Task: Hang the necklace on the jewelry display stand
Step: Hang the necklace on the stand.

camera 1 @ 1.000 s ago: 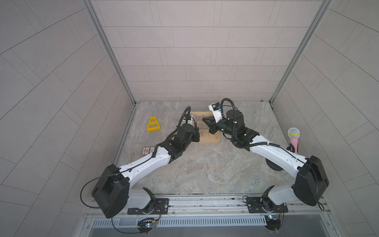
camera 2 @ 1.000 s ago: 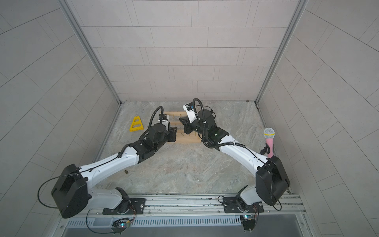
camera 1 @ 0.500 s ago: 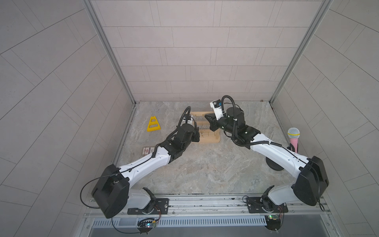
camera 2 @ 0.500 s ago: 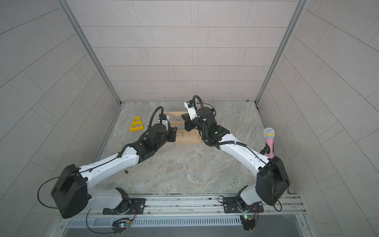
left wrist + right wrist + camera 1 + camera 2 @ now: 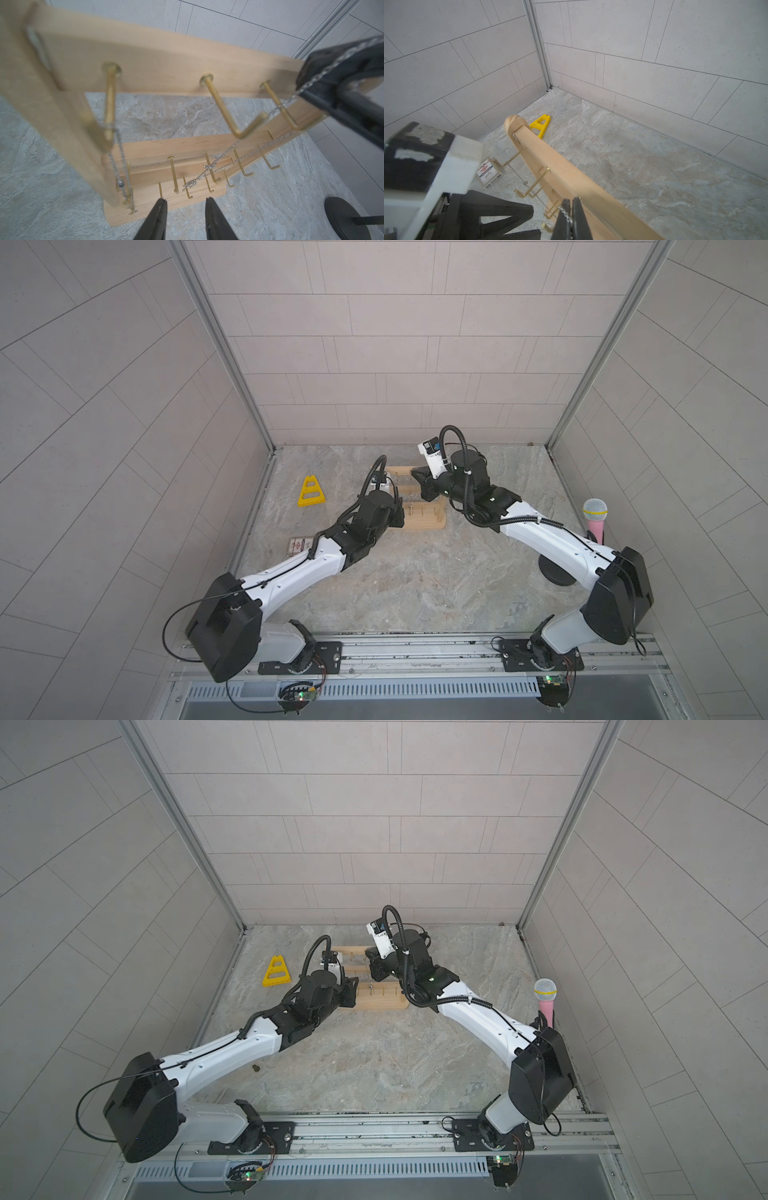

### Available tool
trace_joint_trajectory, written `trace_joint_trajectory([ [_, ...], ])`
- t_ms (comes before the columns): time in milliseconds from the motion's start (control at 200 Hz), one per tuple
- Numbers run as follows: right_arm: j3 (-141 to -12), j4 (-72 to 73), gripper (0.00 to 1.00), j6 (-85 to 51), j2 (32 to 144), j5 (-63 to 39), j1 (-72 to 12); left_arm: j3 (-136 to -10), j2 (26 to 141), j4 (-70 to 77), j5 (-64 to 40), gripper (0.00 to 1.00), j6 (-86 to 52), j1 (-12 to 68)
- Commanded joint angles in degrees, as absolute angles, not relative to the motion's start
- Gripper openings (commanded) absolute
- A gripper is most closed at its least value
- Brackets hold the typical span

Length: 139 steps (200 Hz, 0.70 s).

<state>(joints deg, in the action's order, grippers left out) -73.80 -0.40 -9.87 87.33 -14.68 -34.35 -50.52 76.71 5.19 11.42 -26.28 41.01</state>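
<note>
In a top view, clock directions are taken from the jewelry display stand (image 5: 426, 524). Open bench (image 5: 415, 585) at 6 o'clock, between left arm (image 5: 299, 572) and right arm (image 5: 548, 543); a narrower strip at 12 o'clock before the back wall (image 5: 395, 364). Obstacles: left gripper (image 5: 185, 202) at 9 o'clock, right gripper (image 5: 571, 202) over the top bar's (image 5: 166, 62) 3 o'clock end, necklace (image 5: 209, 166) strung across the brass hooks (image 5: 239, 133), yellow frame (image 5: 311, 491) at 10 o'clock, microphone (image 5: 595, 519) at 3 o'clock.
</note>
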Motion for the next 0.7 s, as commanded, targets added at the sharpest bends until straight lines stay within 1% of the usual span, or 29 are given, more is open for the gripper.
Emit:
trace_joint_trajectory([
  [0,-75.50,-1.78,0.01,-8.26,87.54,-16.10,-34.51,-50.63,75.21,4.57,12.56,0.36,-25.66,41.27],
  [250,-75.94,-3.03,0.07,-7.85,87.80,-16.51,-34.47,-50.54,75.11,4.51,12.65,0.36,-25.71,41.30],
  [345,-75.94,-3.47,0.12,-7.74,87.64,-16.43,-34.50,-50.45,75.12,4.56,12.60,0.35,-25.67,41.24],
  [450,-75.61,-3.67,0.13,-7.65,87.29,-16.15,-34.53,-50.36,75.00,4.50,12.69,0.35,-25.75,41.23],
  [540,-75.58,-4.18,0.17,-7.43,87.10,-16.04,-34.53,-50.28,75.02,4.57,12.72,0.35,-25.75,41.24],
  [690,-75.52,-4.73,0.18,-7.21,86.60,-15.82,-34.48,-50.19,74.93,4.61,12.84,0.36,-25.83,41.23],
])
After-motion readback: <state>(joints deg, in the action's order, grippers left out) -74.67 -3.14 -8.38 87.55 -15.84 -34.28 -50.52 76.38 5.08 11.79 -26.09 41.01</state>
